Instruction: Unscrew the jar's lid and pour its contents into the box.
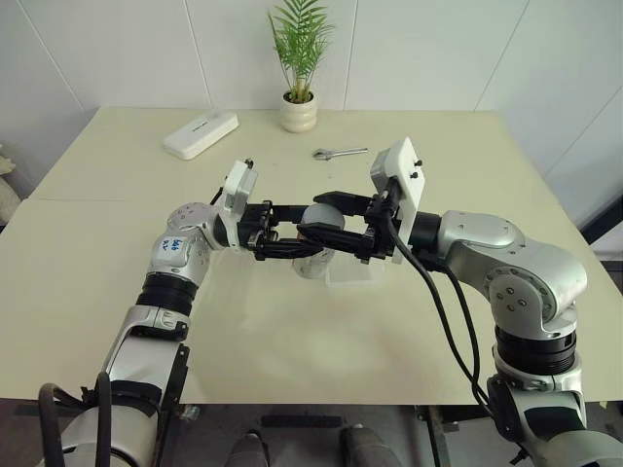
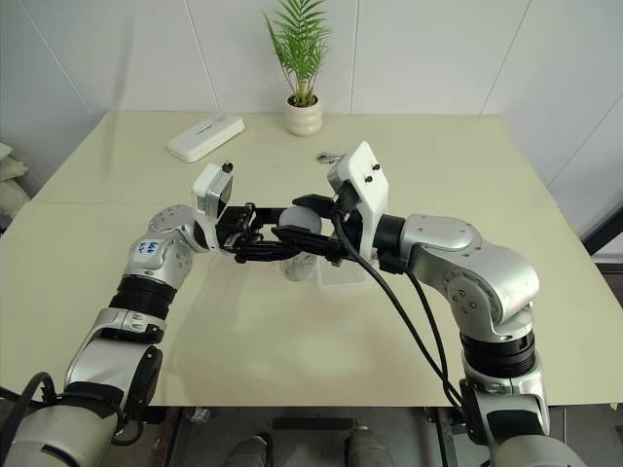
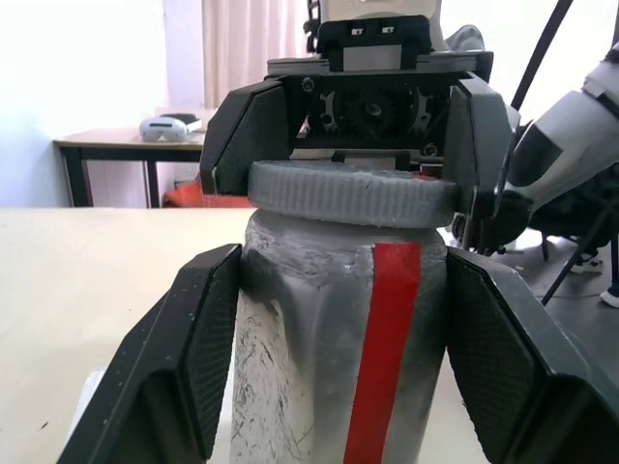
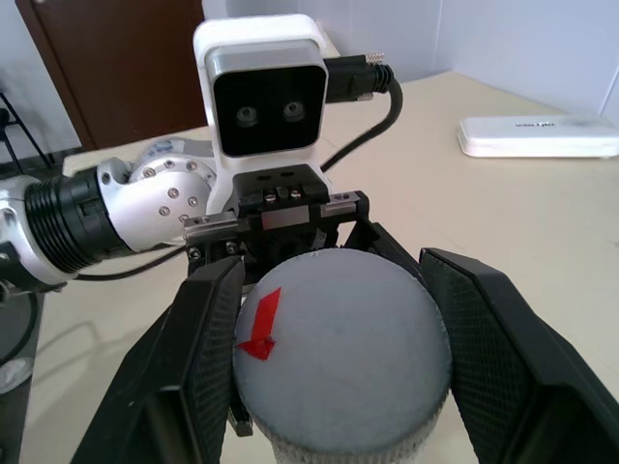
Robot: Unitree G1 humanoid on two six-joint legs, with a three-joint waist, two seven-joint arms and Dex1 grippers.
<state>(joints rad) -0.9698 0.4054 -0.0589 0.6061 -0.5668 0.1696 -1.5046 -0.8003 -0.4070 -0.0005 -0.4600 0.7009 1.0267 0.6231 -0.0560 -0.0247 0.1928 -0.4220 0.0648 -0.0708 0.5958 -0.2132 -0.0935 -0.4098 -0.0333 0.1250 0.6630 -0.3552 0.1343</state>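
I've got both arms meeting mid-table, above the surface. L gripper (image 3: 329,358) is clamped on the jar (image 3: 319,329), pads on either side of the body below the cap. Jar stands upright, long axis vertical, red stripe (image 3: 382,348) running down the side facing the L wrist cam. R gripper (image 4: 338,387) is clenched on the lid (image 4: 338,362), fingers on opposite edges of the rim; lid sits on top of the jar, flat face up, red patch (image 4: 259,333) on top. From the head cam the two grippers come in from opposite sides, roughly level, pointing at each other w/ jar (image 1: 319,222) between them. Box (image 1: 350,270) sits on the table (image 1: 292,321) just under/beside the jar, toward the R arm. Contents: can't tell, jar wall too scuffed. Back of table: white case (image 1: 200,134), plant pot (image 1: 299,112), wrench (image 1: 339,153).
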